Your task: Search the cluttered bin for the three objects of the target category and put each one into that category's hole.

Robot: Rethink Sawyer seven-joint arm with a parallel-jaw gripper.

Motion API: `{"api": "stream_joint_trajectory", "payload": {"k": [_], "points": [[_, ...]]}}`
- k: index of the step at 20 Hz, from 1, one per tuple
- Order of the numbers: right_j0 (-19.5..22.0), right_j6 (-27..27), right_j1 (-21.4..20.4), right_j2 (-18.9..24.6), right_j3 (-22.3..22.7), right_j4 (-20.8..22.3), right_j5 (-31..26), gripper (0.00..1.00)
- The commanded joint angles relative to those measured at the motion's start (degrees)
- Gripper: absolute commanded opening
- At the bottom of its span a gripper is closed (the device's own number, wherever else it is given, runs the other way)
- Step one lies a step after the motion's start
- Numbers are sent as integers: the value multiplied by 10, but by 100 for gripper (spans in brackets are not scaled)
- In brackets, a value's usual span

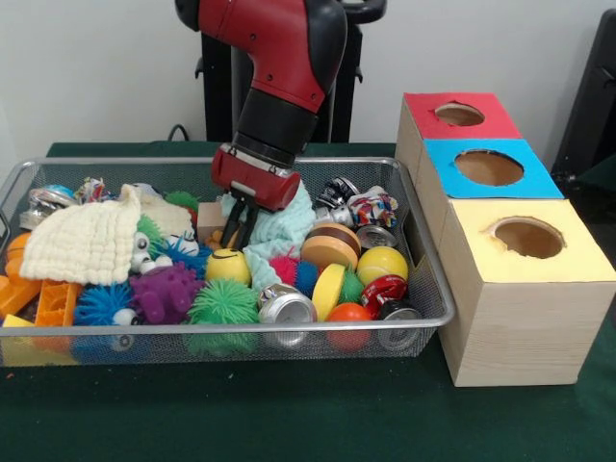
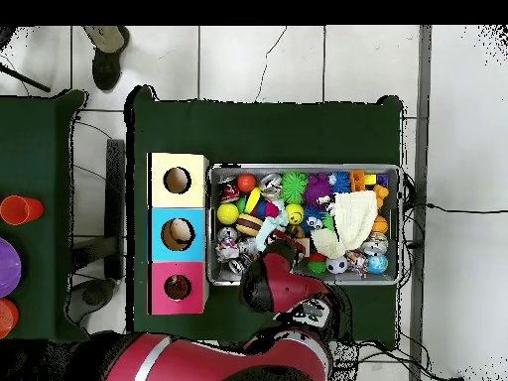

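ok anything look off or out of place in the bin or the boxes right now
Nothing looks spilled or broken. The mesh bin is a jumble, with some crushed cans, but everything sits inside it. The overhead view shows a pale object in the blue box's hole. The gripper is down among the clutter.
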State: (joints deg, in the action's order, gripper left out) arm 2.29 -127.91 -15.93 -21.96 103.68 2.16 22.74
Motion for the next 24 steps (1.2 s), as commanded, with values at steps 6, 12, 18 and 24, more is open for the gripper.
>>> {"api": "stream_joint_trajectory", "payload": {"k": [6,12,18,24], "points": [[6,-77,-32,68,58,-4,-97,0],[-50,-1,-145,-7,51,-1,-290,0],[-66,-3,-153,-28,37,24,-333,0],[-81,-7,-174,-41,32,43,-365,0]]}}
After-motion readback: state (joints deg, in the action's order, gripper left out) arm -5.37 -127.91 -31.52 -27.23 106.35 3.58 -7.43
